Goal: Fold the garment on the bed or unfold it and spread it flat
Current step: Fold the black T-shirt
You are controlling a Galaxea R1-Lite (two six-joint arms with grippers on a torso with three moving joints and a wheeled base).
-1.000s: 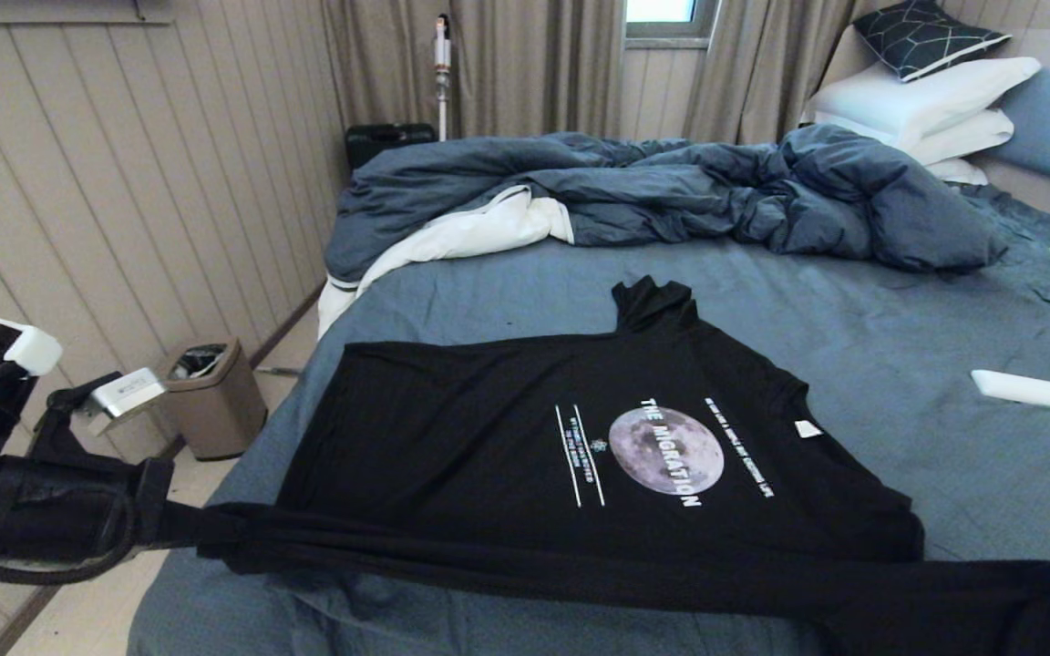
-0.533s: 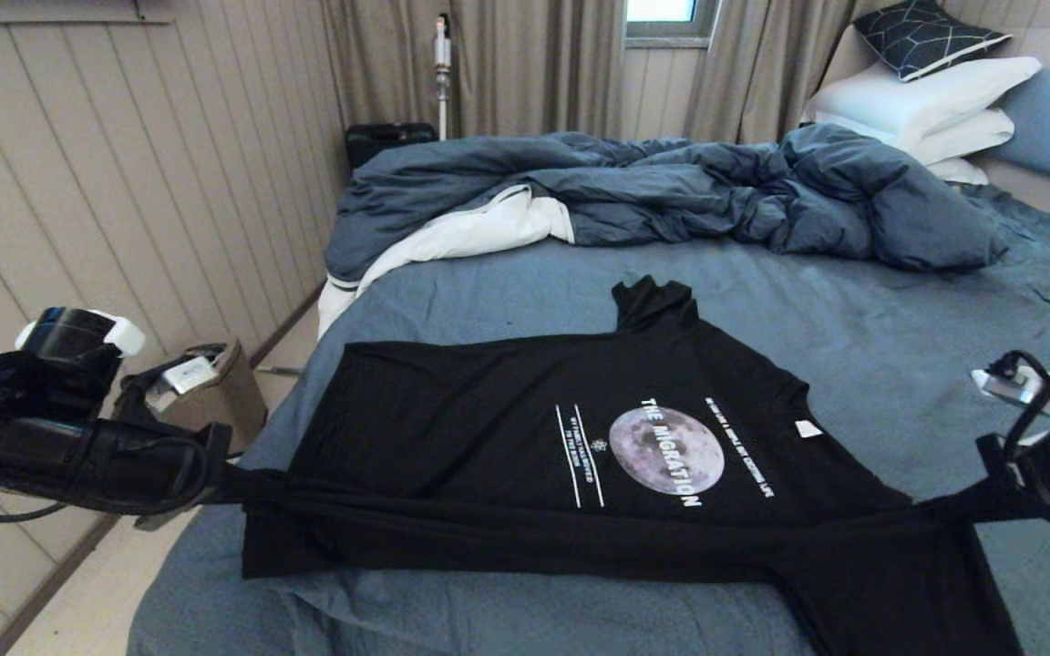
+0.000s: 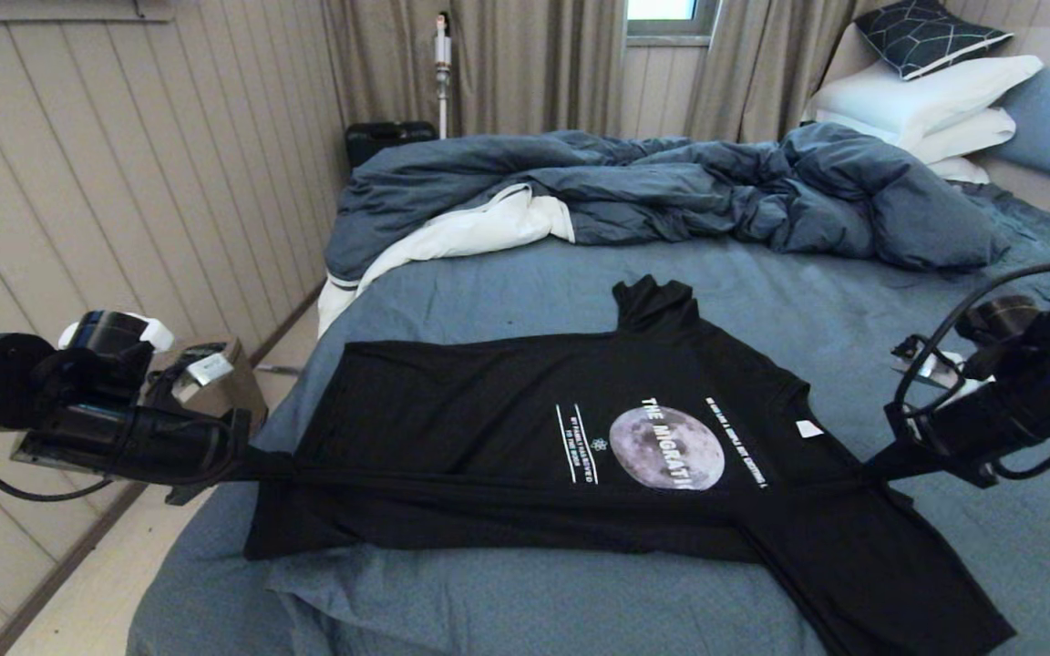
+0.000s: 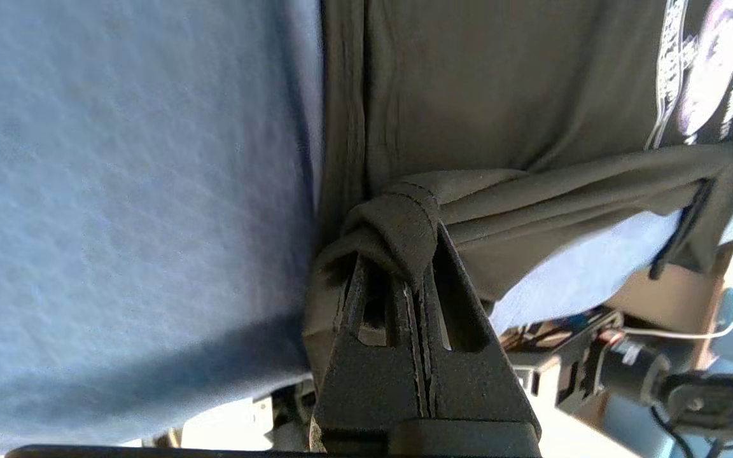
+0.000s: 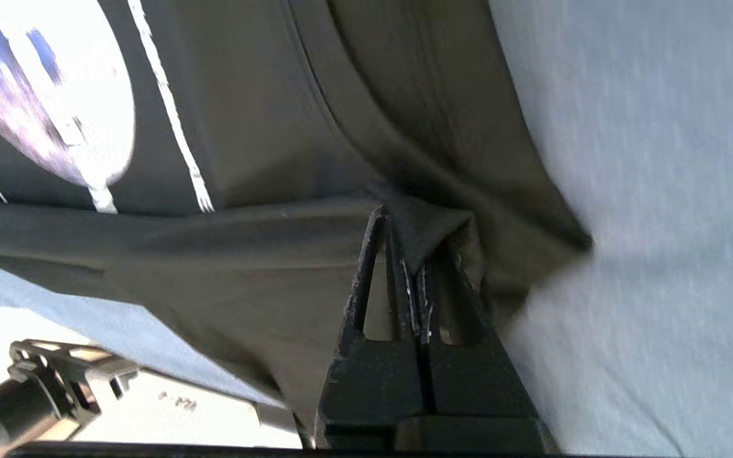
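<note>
The garment (image 3: pixel 488 428), a black T-shirt with a grey moon print and white lettering, lies across the bed (image 3: pixel 762 301) with its near long edge lifted and folded over towards the print. My left gripper (image 3: pixel 256 465) is shut on the hem-end corner at the bed's left side; in the left wrist view the gripper (image 4: pixel 414 254) pinches a bunched wad of the garment (image 4: pixel 500 95). My right gripper (image 3: pixel 880 460) is shut on the shoulder-end corner; its wrist view shows the gripper (image 5: pixel 414 248) clamped on a fold of the garment (image 5: pixel 245 127). The cloth is stretched taut between both grippers.
A rumpled dark blue duvet (image 3: pixel 671 191) with white lining lies across the far side of the bed. White pillows (image 3: pixel 926 109) are stacked at the far right. A small bin (image 3: pixel 215 383) stands on the floor by the wall, left of the bed.
Both grippers have carried the stretched near edge of the shirt away from me over the body, now reaching the lower part of the lettering. The right arm came into view from the right.
</note>
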